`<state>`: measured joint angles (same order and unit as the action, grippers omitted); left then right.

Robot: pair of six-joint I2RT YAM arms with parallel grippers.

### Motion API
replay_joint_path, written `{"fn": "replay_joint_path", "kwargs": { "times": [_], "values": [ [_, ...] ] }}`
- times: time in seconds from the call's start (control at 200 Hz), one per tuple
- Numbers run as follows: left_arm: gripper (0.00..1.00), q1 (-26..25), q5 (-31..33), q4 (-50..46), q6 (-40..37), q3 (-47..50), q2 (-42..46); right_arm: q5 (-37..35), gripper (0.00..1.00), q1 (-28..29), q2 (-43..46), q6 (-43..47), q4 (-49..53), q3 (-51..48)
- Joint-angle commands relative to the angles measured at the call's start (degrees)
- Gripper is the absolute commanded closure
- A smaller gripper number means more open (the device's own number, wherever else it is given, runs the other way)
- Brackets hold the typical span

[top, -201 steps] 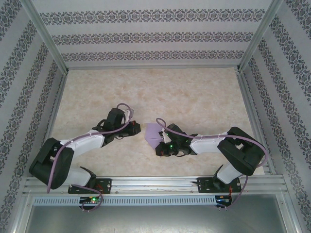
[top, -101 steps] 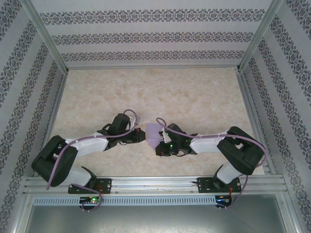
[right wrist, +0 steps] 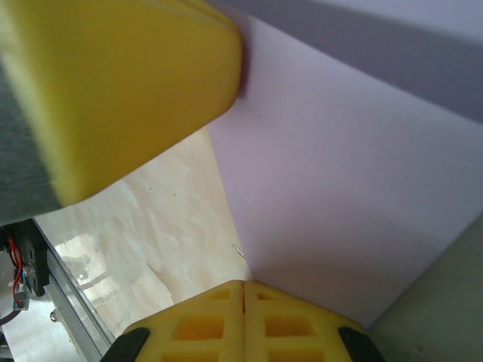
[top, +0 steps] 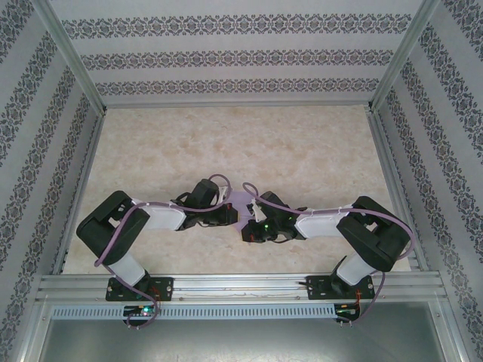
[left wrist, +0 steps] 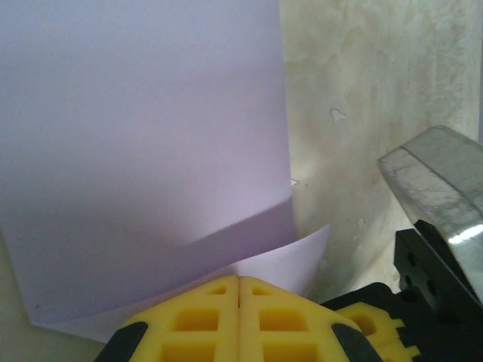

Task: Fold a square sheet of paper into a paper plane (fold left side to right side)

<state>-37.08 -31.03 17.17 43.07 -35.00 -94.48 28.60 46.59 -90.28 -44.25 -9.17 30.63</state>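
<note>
Thin matte lavender-purple square sheet of paper (left wrist: pixel 143 151) was located centre-near on the beige marbled worktop (top: pixel 302 143), between both arms. A second layer was seen projecting under its near edge, so it was judged part-folded.

Left gripper (left wrist: pixel 239 300): yellow jaws closed tip to tip at the sheet's left edge. Right gripper (right wrist: pixel 243 302): jaws likewise closed, at a sheet corner. Whether paper was pinched in either could not be told.

Handling (est.): v. light, limp, no stiffness. Likely to slide on the smooth worktop, and creases judged permanent. Hold recommended at the left edge or corner w/ a shallow pinch, opp. side pinned flat by the other arm.
</note>
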Motion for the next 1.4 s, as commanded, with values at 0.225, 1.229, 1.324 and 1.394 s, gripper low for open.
{"fn": "replay_joint_path", "kwargs": {
  "times": [0.225,1.229,1.324,1.394],
  "values": [
    [1.0,-0.4,4.0,-0.9,1.4,1.0,-3.4,-2.2,1.0,-1.0,-1.0,3.0,9.2,-1.4],
    [1.0,-0.6,8.8,-5.9,2.1,1.2,-2.8,-0.2,1.0,-0.5,-3.3,0.4,5.3,4.9],
    [1.0,-0.6,9.5,-6.6,2.0,0.9,-2.9,-0.8,1.0,-0.1,-2.6,0.1,5.6,3.6],
    [1.0,-0.6,10.4,-7.2,2.1,0.7,-2.9,-0.5,1.0,0.1,-2.3,0.0,6.0,3.1]
  ]
}}
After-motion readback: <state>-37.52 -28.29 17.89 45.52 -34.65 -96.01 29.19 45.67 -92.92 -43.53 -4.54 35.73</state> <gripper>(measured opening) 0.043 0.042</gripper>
